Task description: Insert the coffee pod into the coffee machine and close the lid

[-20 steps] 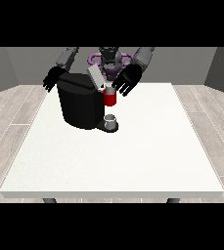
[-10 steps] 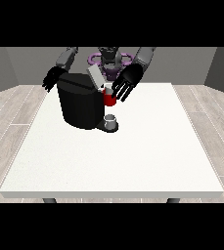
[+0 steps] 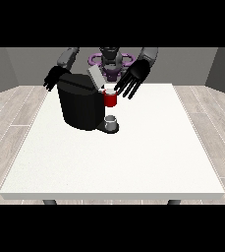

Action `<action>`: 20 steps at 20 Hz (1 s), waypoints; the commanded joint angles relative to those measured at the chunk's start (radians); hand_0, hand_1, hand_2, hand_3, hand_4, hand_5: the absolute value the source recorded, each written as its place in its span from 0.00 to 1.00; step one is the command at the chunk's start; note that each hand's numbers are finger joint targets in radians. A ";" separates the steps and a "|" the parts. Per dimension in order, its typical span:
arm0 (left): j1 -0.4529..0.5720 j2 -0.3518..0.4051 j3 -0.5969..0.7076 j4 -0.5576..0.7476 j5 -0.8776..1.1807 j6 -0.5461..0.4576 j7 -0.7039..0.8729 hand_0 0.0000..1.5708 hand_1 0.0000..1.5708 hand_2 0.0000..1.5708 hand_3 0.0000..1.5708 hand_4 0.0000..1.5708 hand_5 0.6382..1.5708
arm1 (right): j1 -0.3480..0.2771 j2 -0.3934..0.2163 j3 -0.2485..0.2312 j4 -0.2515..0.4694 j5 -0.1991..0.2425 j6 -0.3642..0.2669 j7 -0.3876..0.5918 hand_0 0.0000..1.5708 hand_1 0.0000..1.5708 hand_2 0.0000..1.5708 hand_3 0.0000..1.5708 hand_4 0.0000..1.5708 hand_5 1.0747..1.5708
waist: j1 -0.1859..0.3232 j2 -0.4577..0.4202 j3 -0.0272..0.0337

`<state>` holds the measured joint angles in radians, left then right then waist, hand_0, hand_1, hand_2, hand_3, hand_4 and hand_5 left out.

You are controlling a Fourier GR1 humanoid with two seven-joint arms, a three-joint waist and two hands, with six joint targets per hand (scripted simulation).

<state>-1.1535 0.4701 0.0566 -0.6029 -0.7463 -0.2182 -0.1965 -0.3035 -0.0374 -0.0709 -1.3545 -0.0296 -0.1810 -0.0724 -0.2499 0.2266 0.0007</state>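
While the coffee machine [image 3: 80,104] stands on the table [image 3: 133,157], the hand at the view's right [image 3: 133,78] hovers at its two o'clock, fingers spread apart, just beside a red thing at the machine [image 3: 110,99]; the other hand [image 3: 52,79] hangs at ten o'clock, fingers relaxed.

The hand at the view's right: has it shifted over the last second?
Yes, slightly. The hand at the view's right has drifted up and away from the red thing at the machine.
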 commanded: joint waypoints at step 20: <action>0.366 -0.352 0.262 -0.034 0.370 0.004 -0.008 0.00 0.00 0.00 0.00 0.00 1.00 | 0.227 -0.055 0.001 -0.015 -0.005 0.066 -0.014 0.00 0.00 0.00 0.00 0.25 1.00 | 0.212 -0.429 -0.0014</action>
<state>-0.8688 0.2009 0.2828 -0.6371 -0.4452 -0.2067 -0.2134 -0.1109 -0.0710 -0.0887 -1.3567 -0.0545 -0.1310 -0.0990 -0.0902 -0.1015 -0.0011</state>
